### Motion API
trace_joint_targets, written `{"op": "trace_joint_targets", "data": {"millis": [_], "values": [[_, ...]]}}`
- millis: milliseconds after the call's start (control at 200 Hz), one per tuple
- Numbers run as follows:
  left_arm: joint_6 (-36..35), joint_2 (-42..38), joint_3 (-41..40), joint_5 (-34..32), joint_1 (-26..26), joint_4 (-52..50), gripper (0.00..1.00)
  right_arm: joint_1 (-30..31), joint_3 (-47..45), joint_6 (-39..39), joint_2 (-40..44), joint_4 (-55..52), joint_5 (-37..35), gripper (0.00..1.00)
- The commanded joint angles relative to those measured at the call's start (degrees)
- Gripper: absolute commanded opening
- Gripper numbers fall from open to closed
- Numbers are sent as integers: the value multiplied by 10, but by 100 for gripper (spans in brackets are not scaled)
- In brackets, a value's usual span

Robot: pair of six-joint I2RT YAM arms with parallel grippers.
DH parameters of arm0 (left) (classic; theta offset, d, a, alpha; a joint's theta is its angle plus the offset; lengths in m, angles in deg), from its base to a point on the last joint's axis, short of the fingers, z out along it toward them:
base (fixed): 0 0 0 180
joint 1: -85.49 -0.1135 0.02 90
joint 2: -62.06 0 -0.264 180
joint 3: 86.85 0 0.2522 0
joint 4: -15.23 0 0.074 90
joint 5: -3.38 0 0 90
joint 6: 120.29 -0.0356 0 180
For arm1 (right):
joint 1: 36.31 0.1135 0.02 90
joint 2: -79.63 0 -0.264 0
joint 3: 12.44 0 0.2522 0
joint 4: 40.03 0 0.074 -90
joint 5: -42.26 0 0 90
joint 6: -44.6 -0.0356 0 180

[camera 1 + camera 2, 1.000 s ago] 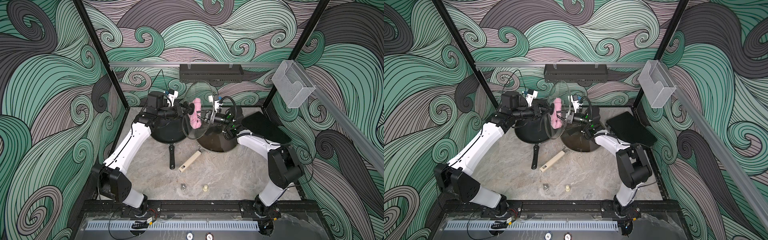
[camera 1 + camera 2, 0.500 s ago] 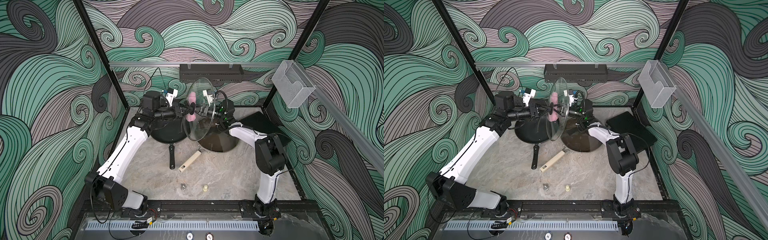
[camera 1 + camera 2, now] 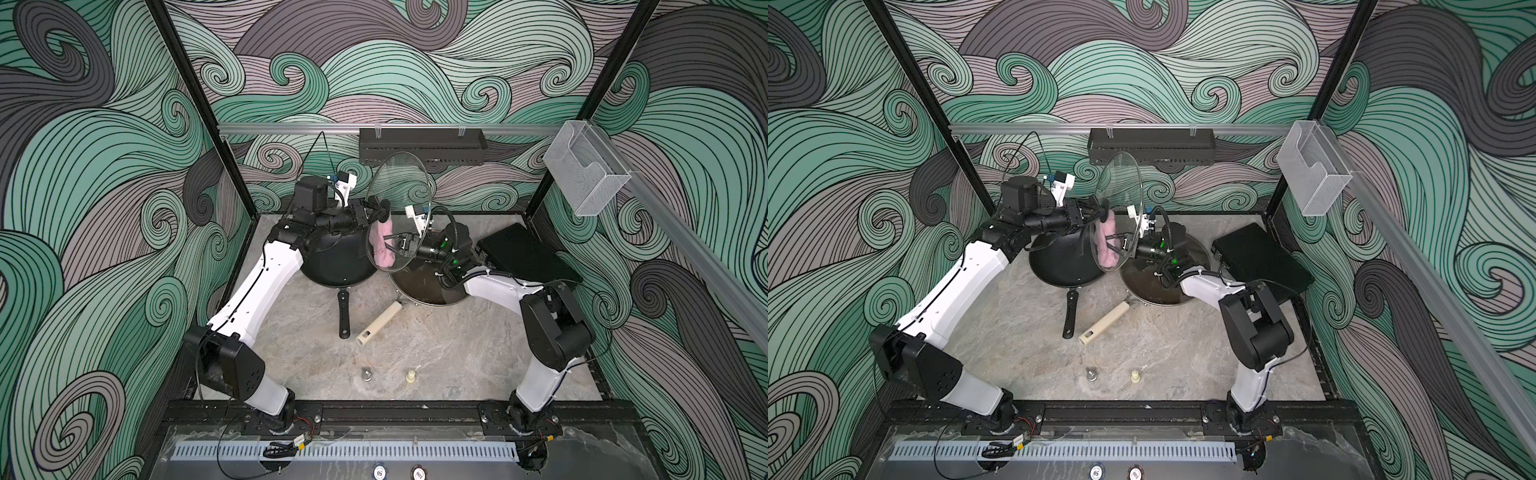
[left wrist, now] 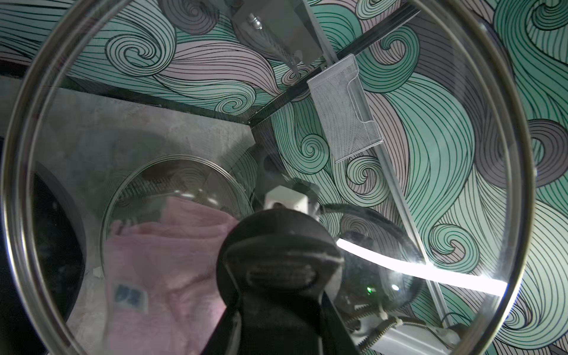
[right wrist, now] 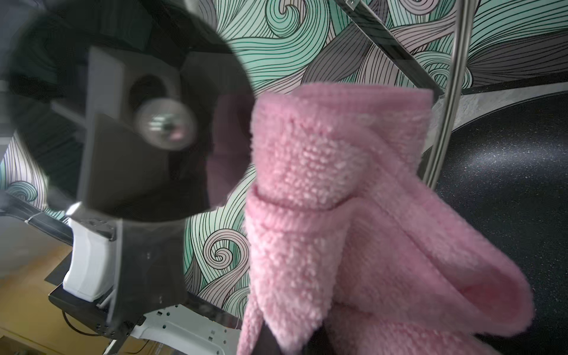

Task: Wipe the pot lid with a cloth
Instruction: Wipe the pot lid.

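In both top views the left claw (image 3: 374, 209) sits centre-left of frame, pinched tight on the knob (image 3: 385, 211) of the glass lid (image 3: 399, 178). It's holding the lid up on edge, clear of the surface (image 3: 436, 345). The disc's long line runs roughly top to bottom in frame, leaning a little, knob side facing left. The cloth (image 3: 380, 253) is on the opposite face, the underside, low on the glass just under knob level. Through the glass in the left wrist view it looks flattened against the pane, blue tag (image 4: 129, 296) showing, lower left of frame. Just right of it, the right claw (image 3: 392, 245) is clamped on the bunched cloth. So the right arm is the one placed to wipe. I'd guess the stroke has to slide up along the disc toward the bare upper half, not push into it.
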Motion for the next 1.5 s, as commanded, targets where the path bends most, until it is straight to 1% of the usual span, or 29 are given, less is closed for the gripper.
{"op": "trace_joint_targets", "data": {"millis": [0, 225, 450, 635, 655, 781, 966, 1151, 1351, 1491], "values": [[-34, -25, 18, -11, 0, 74, 0, 6, -15, -7, 47, 42, -2, 0], [-49, -39, -2, -19, -9, 54, 0, 1, -30, -1, 98, 25, -14, 0], [-57, -58, -27, -21, -20, 47, 0, -9, -29, 27, 141, -12, -21, 0], [-64, -59, -41, -6, -22, 39, 0, -19, -17, 72, 175, -68, -30, 0], [-66, -75, -42, -2, -22, 39, 0, -21, -14, 80, 178, -78, -31, 0], [-69, -86, -56, 21, -20, 44, 0, -23, 13, 129, 184, -148, -46, 0], [-79, -102, -70, 56, -12, 36, 0, -30, 68, 147, 144, -169, -41, 0], [-92, -123, -78, 76, -1, 10, 0, -37, 134, 125, 74, -143, -29, 0], [-82, -147, -90, 105, 11, 3, 0, -40, 210, 117, 4, -144, -28, 0], [-72, -162, -96, 112, 21, 9, 0, -40, 247, 93, -41, -127, -26, 0]]}}
